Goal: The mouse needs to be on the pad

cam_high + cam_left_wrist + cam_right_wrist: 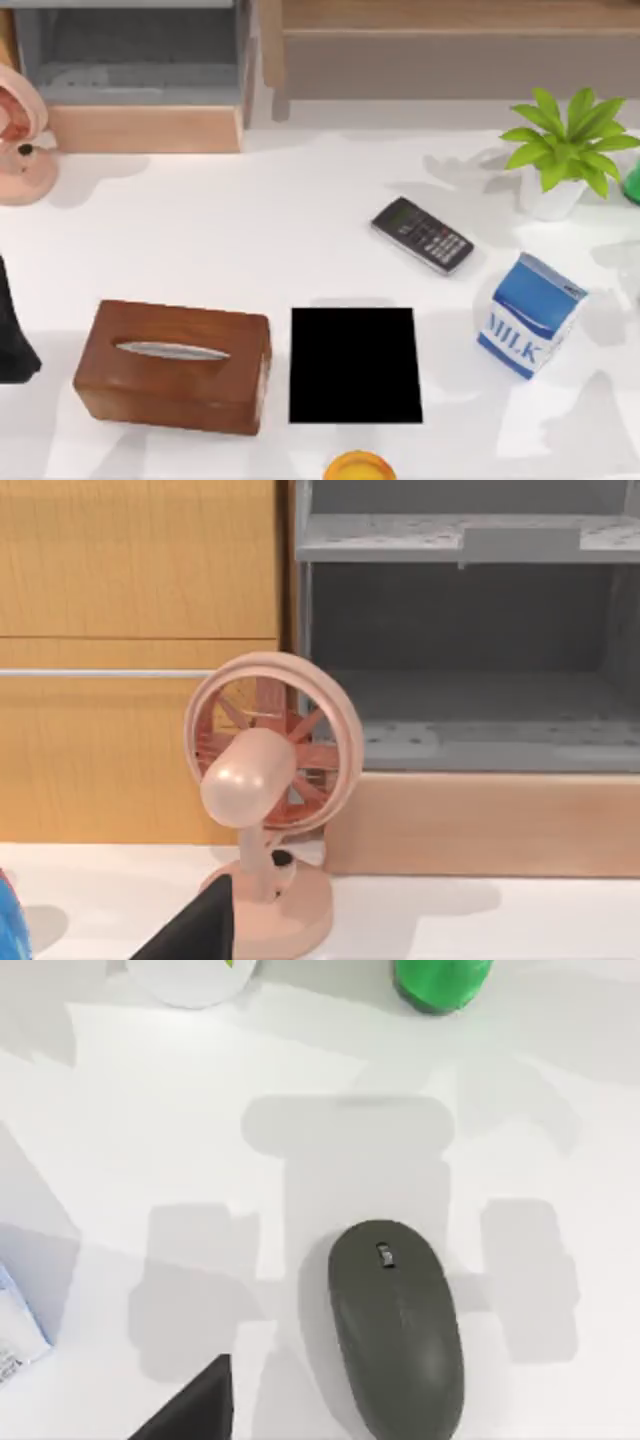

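Part of the right gripper (pixel 195 1410) shows as a dark wedge in its own wrist view, above the table (pixel 150 1140); whether it is spread or closed cannot be told. Just beside it, the mouse (pixel 397 1325) lies on the bare white surface, off the pad, with a blocky shadow around it. Farther out stand a green bottle (pixel 440 980) and a white pot (pixel 195 985). A corner of the milk carton (pixel 15 1330) shows to one side.

From above, the pad (pixel 355 365) lies flat between the tissue box (pixel 172 365) and the milk carton, nothing on it. A calculator (pixel 422 235) lies behind it, a plant (pixel 565 150) toward the right.

The left gripper (pixel 195 930), its state likewise unclear, faces a pink fan (pixel 265 780) before a grey shelf (pixel 460 660) and wooden cabinet (pixel 140 580).
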Motion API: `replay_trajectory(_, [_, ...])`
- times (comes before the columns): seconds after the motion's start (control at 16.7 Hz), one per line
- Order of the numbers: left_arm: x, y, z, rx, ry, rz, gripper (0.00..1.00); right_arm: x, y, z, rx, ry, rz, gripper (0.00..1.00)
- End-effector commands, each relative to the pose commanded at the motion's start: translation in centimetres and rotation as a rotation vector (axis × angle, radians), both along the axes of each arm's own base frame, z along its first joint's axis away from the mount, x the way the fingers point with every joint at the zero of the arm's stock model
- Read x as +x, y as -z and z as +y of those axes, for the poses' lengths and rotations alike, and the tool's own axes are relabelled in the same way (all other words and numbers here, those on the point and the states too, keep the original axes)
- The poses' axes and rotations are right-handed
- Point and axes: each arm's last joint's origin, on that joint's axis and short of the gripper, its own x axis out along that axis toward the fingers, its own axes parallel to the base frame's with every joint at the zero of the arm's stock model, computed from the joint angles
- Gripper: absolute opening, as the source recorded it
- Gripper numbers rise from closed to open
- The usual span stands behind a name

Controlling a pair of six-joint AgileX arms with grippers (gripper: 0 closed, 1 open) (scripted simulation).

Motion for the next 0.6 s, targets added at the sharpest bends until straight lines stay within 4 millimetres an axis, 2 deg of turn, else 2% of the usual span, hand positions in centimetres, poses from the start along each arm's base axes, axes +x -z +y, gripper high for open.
replay_trajectory(0.3, [0.0,0.0,0.0,0.0,0.0,0.0,1.0,7.2,1.1,-0.5,-0.035,-0.071,0.449,1.0])
replay_trajectory(0.6, [0.0,0.0,0.0,0.0,0.0,0.0,1.0,12.5,2.6,-1.1,-0.04,-0.128,0.697,1.0])
